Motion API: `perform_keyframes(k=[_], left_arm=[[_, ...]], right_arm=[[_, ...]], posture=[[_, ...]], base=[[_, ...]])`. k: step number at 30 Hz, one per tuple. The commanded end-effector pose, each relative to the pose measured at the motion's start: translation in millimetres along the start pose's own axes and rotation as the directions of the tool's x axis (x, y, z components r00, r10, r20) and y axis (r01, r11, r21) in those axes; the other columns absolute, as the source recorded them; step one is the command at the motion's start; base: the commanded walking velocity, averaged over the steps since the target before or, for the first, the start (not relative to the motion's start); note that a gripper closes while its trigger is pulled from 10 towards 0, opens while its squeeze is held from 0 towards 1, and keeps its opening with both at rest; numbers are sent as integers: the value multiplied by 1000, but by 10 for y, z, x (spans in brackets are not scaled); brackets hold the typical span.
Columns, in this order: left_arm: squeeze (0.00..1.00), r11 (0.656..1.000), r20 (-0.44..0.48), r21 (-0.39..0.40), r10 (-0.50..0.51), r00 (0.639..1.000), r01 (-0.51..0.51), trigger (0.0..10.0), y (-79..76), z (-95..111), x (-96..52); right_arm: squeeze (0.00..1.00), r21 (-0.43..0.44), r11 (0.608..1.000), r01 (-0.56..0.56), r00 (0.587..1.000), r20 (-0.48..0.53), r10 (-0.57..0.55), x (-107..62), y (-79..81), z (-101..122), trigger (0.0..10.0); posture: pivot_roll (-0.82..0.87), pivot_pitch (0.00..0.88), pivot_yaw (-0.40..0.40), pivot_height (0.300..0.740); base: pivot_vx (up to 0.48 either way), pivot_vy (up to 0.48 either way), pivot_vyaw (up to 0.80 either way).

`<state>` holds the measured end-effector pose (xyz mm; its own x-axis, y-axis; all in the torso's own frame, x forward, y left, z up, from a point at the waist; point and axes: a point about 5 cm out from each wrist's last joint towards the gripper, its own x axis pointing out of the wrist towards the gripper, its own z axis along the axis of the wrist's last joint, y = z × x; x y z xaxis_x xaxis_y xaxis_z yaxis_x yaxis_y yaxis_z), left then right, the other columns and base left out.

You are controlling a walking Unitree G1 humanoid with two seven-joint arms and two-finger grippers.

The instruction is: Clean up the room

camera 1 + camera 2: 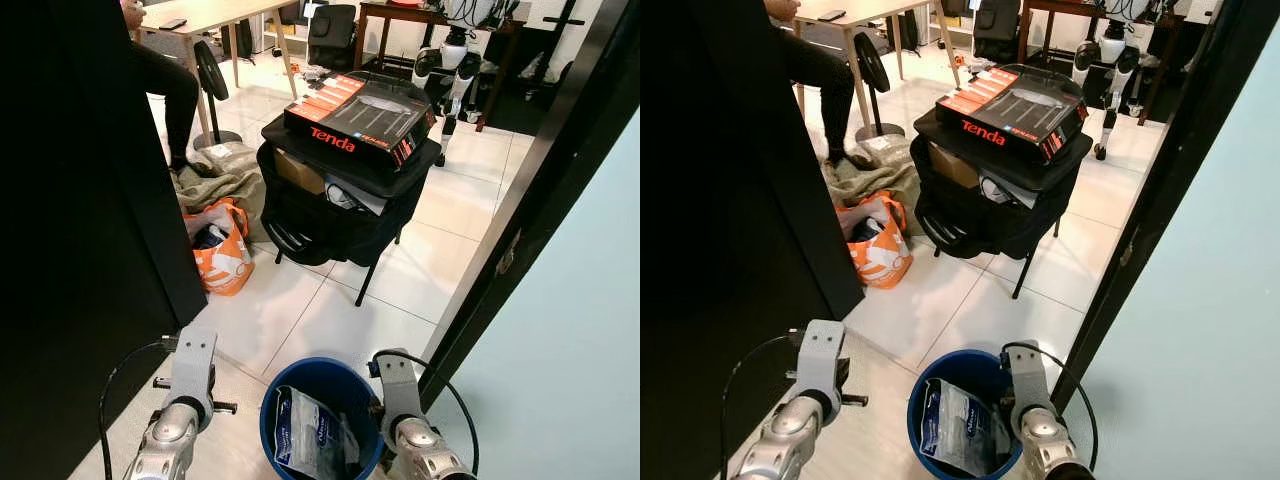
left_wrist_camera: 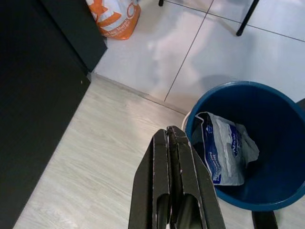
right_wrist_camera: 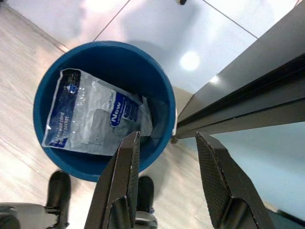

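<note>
A blue bucket (image 1: 303,369) stands on the floor right in front of me, between my two arms. A clear and blue plastic packet (image 1: 305,432) lies inside it. In the left wrist view my left gripper (image 2: 171,132) is shut and empty, hanging over the pale wood floor just beside the bucket (image 2: 271,119). In the right wrist view my right gripper (image 3: 167,138) is open and empty, held above the bucket's rim (image 3: 167,102) on the door-frame side, with the packet (image 3: 90,119) below it.
An orange shopping bag (image 1: 225,250) and crumpled cloth (image 1: 215,180) lie by a dark panel (image 1: 80,220) on the left. A black chair (image 1: 330,200) carries a Tenda box (image 1: 360,115). A dark door frame (image 1: 520,220) stands right. A person (image 1: 165,85) sits at a table behind.
</note>
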<state>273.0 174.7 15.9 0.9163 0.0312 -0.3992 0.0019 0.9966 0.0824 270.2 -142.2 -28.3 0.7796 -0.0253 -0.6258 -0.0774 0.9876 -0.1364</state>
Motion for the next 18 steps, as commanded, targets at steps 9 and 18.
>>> perform_keyframes(k=[9, 18], left_arm=[[0, 1000, -16, 14, -20, 1000, 20, 10000, -46, -52, -7], [0, 1000, -11, 3, -14, 1000, 14, 10000, -56, -55, 0]], right_arm=[[0, -19, 1000, -6, 1000, 1, 6, -16, 30, -67, 10000], [0, -15, 1000, -27, 1000, 4, 27, -10, 34, -43, 10000]], posture=[[79, 75, 18, 740], [76, 76, 12, 740]], base=[[0, 0, 0], [0, 0, 0]])
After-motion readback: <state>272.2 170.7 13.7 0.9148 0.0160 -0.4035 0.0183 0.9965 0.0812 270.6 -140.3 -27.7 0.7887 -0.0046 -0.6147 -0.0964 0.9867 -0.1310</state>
